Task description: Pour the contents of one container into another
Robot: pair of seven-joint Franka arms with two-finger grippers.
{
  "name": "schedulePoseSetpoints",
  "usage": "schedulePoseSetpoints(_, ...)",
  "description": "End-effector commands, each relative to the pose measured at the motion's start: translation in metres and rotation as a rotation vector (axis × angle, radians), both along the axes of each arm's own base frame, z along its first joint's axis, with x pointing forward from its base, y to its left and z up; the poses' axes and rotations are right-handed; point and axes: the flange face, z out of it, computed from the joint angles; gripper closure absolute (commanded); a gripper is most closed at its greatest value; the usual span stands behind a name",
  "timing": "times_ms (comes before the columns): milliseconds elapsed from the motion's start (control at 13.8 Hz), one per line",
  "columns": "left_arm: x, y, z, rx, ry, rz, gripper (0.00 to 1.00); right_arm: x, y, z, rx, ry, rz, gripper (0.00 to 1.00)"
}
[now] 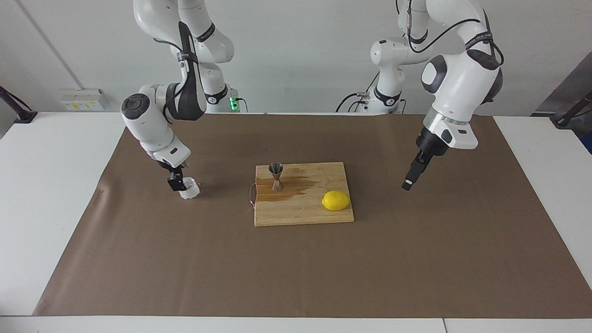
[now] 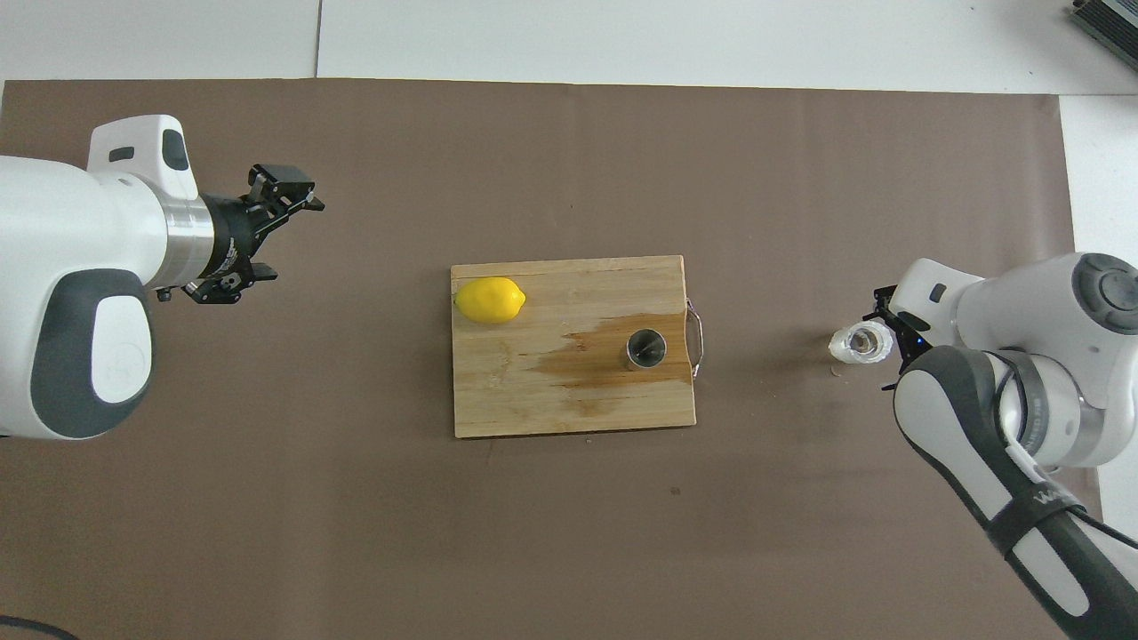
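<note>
The small ribbed clear cup (image 1: 190,190) (image 2: 859,344) stands on the brown mat toward the right arm's end. My right gripper (image 1: 177,182) (image 2: 881,345) is low beside it and open. Its fingers reach along either side of the cup's edge, and I cannot tell whether they touch it. The steel jigger (image 1: 276,176) (image 2: 645,348) stands upright on the wooden board (image 1: 300,213) (image 2: 524,400). My left gripper (image 1: 410,179) (image 2: 290,238) hangs open and empty over the mat, off the board's lemon end.
A yellow lemon (image 1: 336,200) (image 2: 490,300) lies on the board's corner toward the left arm's end. A dark wet stain spreads around the jigger. The board has a metal handle (image 2: 699,340) on the cup's side. The brown mat (image 1: 296,277) covers most of the table.
</note>
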Motion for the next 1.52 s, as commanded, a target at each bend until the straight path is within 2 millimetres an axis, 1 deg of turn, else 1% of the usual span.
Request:
schedulePoseSetpoints(0,-0.012,0.027,0.005,0.084,0.019,-0.182,0.0,0.0,-0.017,-0.009,0.041,-0.027,0.037,0.0)
schedulePoseSetpoints(72,-0.013,0.034,0.007,0.104,0.024,-0.236,0.0,0.0,-0.019,-0.015,0.044,-0.022,0.038,0.0)
schedulePoseSetpoints(217,-0.017,0.039,0.008,0.226,0.05,-0.381,0.0,0.002,-0.017,-0.02,0.072,-0.025,0.013,0.0)
schedulePoseSetpoints(289,-0.018,0.04,0.011,0.258,0.056,-0.42,0.0,0.003,-0.017,-0.024,0.08,-0.028,0.008,0.0)
schedulePoseSetpoints(361,-0.018,0.041,0.02,0.262,0.06,-0.435,0.0,0.005,-0.016,-0.024,0.086,-0.046,0.002,0.0)
schedulePoseSetpoints(433,-0.017,0.047,0.028,0.259,0.096,-0.444,0.0,0.005,-0.016,-0.024,0.089,-0.048,0.0,0.0)
schedulePoseSetpoints(505,-0.017,0.053,0.037,0.257,0.129,-0.476,0.0,0.005,-0.016,-0.029,0.092,-0.04,-0.003,0.0)
schedulePoseSetpoints(578,-0.02,0.056,0.041,0.261,0.152,-0.545,0.0,0.006,-0.015,-0.03,0.1,-0.043,-0.009,0.0)
schedulePoseSetpoints(650,-0.022,0.067,0.042,0.263,0.167,-0.596,0.0,0.005,-0.015,-0.032,0.114,-0.041,-0.021,0.0)
schedulePoseSetpoints(722,-0.024,0.076,0.046,0.265,0.178,-0.629,0.0,0.003,-0.015,-0.035,0.119,-0.044,-0.029,0.0)
schedulePoseSetpoints(794,-0.028,0.078,0.052,0.262,0.197,-0.648,0.0,0.002,-0.015,-0.039,0.119,-0.054,-0.029,0.0)
schedulePoseSetpoints(867,-0.029,0.079,0.058,0.26,0.202,-0.657,0.0,0.0,-0.013,-0.042,0.128,-0.052,-0.038,0.0)
schedulePoseSetpoints(939,-0.027,0.076,0.056,0.264,0.189,-0.66,0.0,0.0,-0.012,-0.043,0.136,-0.054,-0.031,0.0)
schedulePoseSetpoints(1011,-0.028,0.069,0.057,0.267,0.183,-0.665,0.0,0.0,-0.013,-0.043,0.144,-0.057,-0.032,0.0)
schedulePoseSetpoints(1155,-0.031,0.064,0.057,0.267,0.192,-0.674,0.0,0.0,-0.011,-0.043,0.15,-0.057,-0.036,0.0)
schedulePoseSetpoints(1228,-0.03,0.063,0.057,0.268,0.186,-0.672,0.0,0.0,-0.013,-0.043,0.161,-0.059,-0.052,0.05)
schedulePoseSetpoints(1300,-0.029,0.061,0.058,0.269,0.177,-0.678,0.0,0.0,-0.014,-0.043,0.163,-0.06,-0.054,0.16)
schedulePoseSetpoints(1372,-0.028,0.058,0.06,0.272,0.165,-0.684,0.0,0.0,-0.016,-0.043,0.163,-0.06,-0.061,0.31)
schedulePoseSetpoints(1444,-0.027,0.071,0.062,0.268,0.159,-0.666,0.0,0.0,-0.018,-0.043,0.164,-0.062,-0.065,0.38)
